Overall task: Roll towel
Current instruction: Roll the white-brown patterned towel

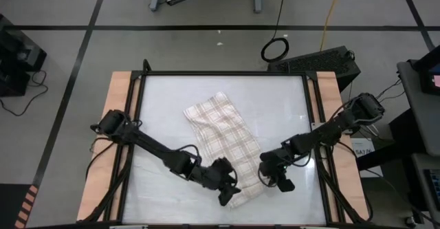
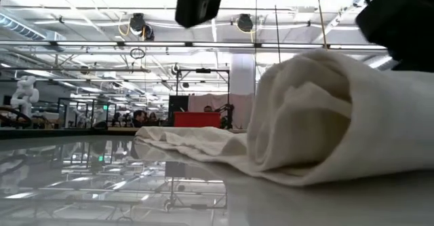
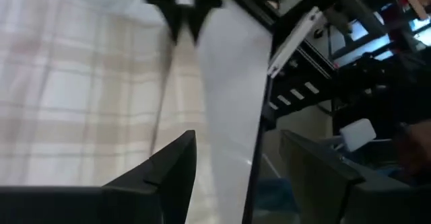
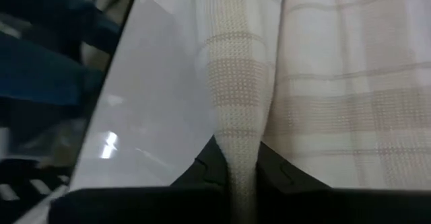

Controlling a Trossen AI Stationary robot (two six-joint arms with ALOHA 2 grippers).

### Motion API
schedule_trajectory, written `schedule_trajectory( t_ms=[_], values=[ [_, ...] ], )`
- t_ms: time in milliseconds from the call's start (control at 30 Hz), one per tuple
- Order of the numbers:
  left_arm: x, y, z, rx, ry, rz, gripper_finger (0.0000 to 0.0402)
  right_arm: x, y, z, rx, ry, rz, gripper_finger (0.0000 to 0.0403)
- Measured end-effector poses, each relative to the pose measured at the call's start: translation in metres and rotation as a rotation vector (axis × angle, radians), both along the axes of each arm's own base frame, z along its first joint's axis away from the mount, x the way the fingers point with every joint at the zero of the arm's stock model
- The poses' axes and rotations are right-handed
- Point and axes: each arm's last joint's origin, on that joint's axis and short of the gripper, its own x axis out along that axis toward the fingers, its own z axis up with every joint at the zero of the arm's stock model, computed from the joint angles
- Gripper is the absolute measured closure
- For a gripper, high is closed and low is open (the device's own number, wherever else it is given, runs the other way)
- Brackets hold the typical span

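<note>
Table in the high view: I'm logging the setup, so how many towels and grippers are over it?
Towel: 1
Grippers: 2, the left gripper and the right gripper
Total: 3

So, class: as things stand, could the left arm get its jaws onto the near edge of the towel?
Probably yes. The left gripper hangs open right at the towel, whose near end is partly rolled; nothing lies between them. The right gripper is shut on a fold at the other corner, clear of the left's path.
</note>
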Motion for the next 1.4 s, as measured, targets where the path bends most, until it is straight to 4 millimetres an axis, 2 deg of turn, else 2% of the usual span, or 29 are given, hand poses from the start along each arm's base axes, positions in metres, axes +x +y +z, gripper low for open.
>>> schedule_trajectory(
  t_ms=[233, 533, 700, 1267, 1400],
  values=[
    [-0.005, -0.023, -0.021, 0.086, -0.001, 0.045, 0.0187, 0.009, -0.019, -0.002, 0.109, 0.067, -0.033, 0.0383],
    [-0.011, -0.039, -0.029, 0.14, -0.03, 0.082, 0.0187, 0.018, -0.027, -0.032, 0.229, 0.224, -0.011, 0.0383],
    [-0.008, -0.05, -0.034, 0.125, -0.09, 0.044, 0.0187, 0.021, -0.032, -0.034, 0.24, 0.232, -0.033, 0.0383],
    [0.0, -0.048, -0.043, 0.23, -0.076, 0.055, 0.0187, 0.032, -0.058, -0.026, 0.48, 0.303, -0.111, 0.0383],
    [-0.001, -0.045, -0.055, 0.284, 0.003, 0.046, 0.0187, 0.035, -0.065, -0.025, 0.494, 0.29, -0.136, 0.0383]
  ],
)
